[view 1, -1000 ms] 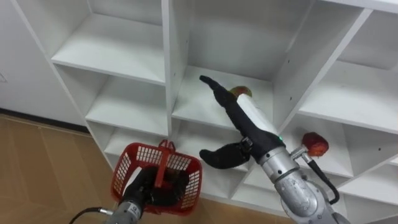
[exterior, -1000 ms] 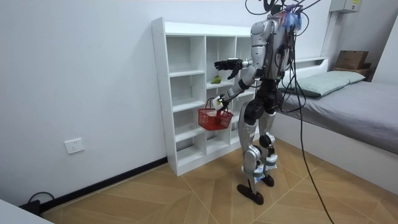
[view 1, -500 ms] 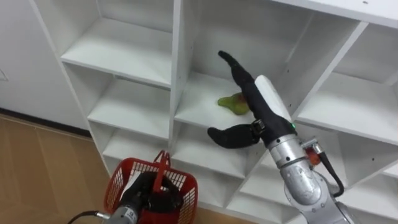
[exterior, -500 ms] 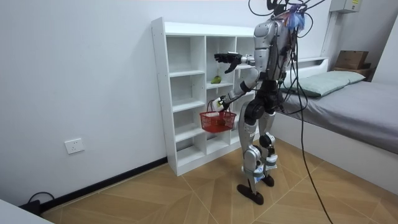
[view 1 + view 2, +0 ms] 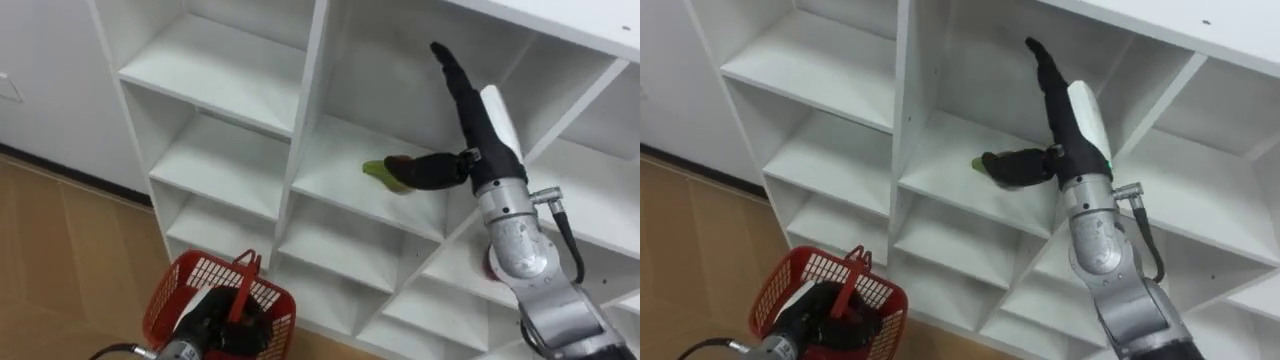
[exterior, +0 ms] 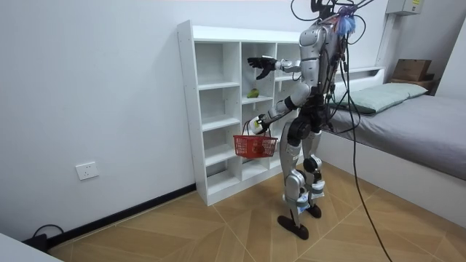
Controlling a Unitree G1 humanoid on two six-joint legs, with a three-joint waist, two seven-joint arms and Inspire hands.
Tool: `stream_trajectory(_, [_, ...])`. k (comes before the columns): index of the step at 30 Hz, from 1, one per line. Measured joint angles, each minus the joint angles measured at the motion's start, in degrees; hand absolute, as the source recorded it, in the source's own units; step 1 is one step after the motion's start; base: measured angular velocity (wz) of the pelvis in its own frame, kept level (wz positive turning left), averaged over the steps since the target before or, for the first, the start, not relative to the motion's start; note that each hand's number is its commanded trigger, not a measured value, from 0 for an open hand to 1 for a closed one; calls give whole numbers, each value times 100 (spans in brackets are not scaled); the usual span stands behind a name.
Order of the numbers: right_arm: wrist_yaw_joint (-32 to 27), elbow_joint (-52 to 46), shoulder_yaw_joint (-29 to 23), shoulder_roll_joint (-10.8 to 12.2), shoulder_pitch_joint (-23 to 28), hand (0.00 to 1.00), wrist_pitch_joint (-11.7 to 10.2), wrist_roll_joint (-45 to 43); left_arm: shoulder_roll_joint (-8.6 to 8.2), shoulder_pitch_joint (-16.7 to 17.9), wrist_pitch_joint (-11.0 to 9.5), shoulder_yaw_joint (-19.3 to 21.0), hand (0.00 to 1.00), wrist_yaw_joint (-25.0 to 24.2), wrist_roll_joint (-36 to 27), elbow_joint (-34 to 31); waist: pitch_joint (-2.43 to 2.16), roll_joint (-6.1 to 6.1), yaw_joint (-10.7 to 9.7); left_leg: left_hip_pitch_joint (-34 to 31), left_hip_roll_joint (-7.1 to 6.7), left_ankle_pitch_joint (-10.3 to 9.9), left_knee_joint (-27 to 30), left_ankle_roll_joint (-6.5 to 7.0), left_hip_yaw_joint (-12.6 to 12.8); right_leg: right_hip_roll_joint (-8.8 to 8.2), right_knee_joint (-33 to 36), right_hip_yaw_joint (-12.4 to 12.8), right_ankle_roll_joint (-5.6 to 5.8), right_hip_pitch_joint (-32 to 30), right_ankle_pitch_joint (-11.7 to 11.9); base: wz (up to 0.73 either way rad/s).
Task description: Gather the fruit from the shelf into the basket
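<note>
Recording materials and finishes at the closet.
Logging closet [image 5: 230, 70] as smooth white laminate board, satin, faintly catching light on shelf tops; basket [image 5: 172, 300] reading as red plastic mesh, slightly glossy; green fruit [image 5: 377, 171] showing smooth, waxy skin; right hand [image 5: 463, 100] looking matt black, rubber or fabric not resolvable, with a glossy white plastic shell along its back; left hand [image 5: 225, 320] showing the same matt black; floor [image 5: 50, 240] appearing as wood-grain planks, low sheen; wall [image 6: 109, 87] looking flat matt white; bed cover [image 6: 429, 124] looking like soft grey cloth.
</note>
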Motion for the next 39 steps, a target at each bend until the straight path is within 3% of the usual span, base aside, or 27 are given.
stream_trajectory(7, [2,522,4,3,-280,0,280,619,17,16,298,168,100,-211,1,-80,17,-209,78,-110,-4,-1,16,-9,-195,-3,-9,-170,0,10,0,16])
stream_trajectory(12, [52,1075,4,3,-579,0,418,1101,2,12,378,190,100,-216,-1,-133,32,-333,204,-111,-2,-1,39,-9,-201,-1,-10,-173,0,10,1,0])
stream_trajectory(21, [438,1682,4,2,-675,0,518,1745,18,11,473,251,100,-283,260,-121,95,-260,267,-266,-51,-2,82,-10,-451,-18,-68,-322,1,-20,1,12])
stream_trajectory(30, [992,1932,8,2,-674,0,655,1726,-13,83,533,427,100,-498,741,-115,82,-278,342,-283,-63,-3,86,-9,-470,-18,-94,-307,4,-27,-1,5])
stream_trajectory(39, [1151,1943,235,4,-672,0,783,1226,-19,78,659,422,100,-603,739,-122,78,-278,370,-287,-57,-3,126,-9,-449,-16,-88,-281,4,-14,-1,0])
